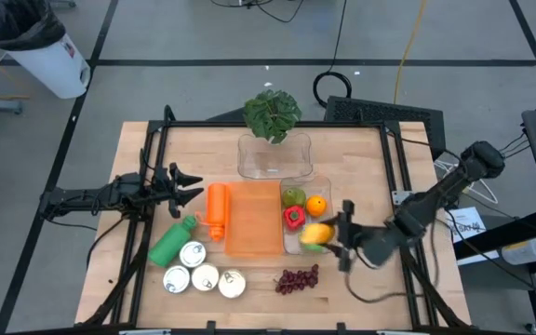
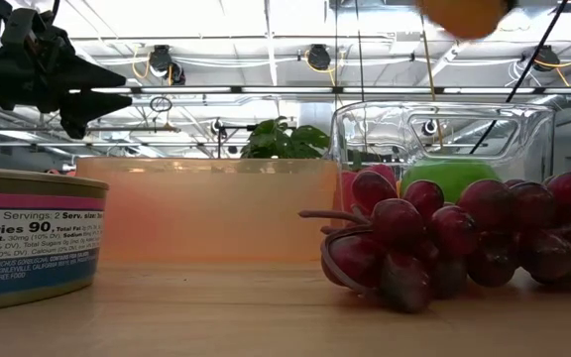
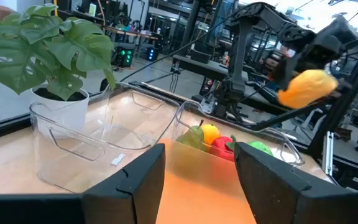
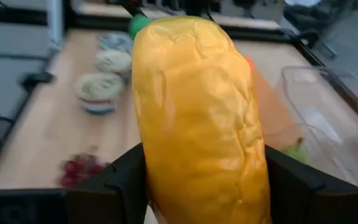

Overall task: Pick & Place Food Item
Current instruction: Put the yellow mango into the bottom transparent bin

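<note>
Now, from the counter's near edge outward:
Cans: four white-topped cans (image 1: 204, 277) sit at about 7 o'clock on the counter (image 1: 361, 149), close together; the low view shows one can's label (image 2: 30, 238) close up.
Grapes: a bunch of red grapes (image 1: 297, 279) lies at about 6 o'clock, just beside the near end of the orange board (image 1: 254, 219).
Green bottle: lies tilted (image 1: 172, 241) just above the cans, at about 8 o'clock.
Right claw: the right claw (image 1: 335, 235) is clenched on the yellow food item (image 1: 316, 234), held in the air over the near end of the clear bin (image 1: 298, 247) at about 4 o'clock; the right wrist view shows the yellow item (image 4: 197, 118) filling the space between the two dark fingers (image 4: 122, 177).
Bin contents: a red pepper (image 1: 293, 218), an orange fruit (image 1: 316, 205) and a green fruit (image 1: 292, 195) lie inside that bin.
Orange bottle: lies (image 1: 216, 209) against the board's left edge.
Left claw: the left claw (image 1: 189, 185) hovers at about 9 o'clock, fingers spread apart, grasping nothing.
Far side: a second clear bin (image 1: 273, 156) sits at 12 o'clock, with a potted plant (image 1: 272, 113) at its far end.
</note>
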{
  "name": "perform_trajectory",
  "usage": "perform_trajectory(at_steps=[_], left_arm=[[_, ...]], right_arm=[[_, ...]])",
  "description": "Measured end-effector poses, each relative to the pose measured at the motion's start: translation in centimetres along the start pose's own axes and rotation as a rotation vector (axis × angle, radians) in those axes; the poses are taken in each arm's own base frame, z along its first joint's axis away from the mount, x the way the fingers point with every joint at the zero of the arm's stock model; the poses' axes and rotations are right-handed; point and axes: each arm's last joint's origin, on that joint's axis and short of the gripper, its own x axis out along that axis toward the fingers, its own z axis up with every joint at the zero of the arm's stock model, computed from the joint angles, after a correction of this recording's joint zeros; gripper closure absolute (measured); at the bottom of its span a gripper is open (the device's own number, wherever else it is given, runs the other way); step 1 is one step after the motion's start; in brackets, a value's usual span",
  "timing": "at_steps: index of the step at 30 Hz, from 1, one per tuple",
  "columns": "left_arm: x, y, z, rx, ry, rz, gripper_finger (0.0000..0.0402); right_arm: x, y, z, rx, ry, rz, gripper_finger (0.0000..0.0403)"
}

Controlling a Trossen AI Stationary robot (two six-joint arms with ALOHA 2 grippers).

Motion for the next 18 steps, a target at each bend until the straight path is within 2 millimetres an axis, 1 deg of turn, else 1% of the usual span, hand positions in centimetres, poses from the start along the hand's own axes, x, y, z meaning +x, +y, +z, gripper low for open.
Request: perform_trajectory(at_steps=[4,6,8,15,18], left_arm=[[0.0,0.0,0.0,0.000,0.000,0.000,0.0205],[0.0,0.0,0.0,0.000,-0.001,0.000,0.0210],[0.0,0.0,0.0,0.000,0.000,0.000,0.0215],[0.0,0.0,0.0,0.000,-0.001,0.000,0.0231],[0.0,0.0,0.0,0.000,0.000,0.000,0.0236]], right_arm=[[2.9,-2.3,-0.9,0.051,0.059,-0.011,0.0182],[4.2,-3.4,-1.8,0.086,0.071,-0.009,0.0179],[5.0,-4.3,-2.9,0.095,0.107,-0.004,0.0178],[6.0,-6.1,-4.1,0.108,0.188,0.110,0.0182],[6.2,-6.5,-4.5,0.139,0.215,0.114,0.0180]])
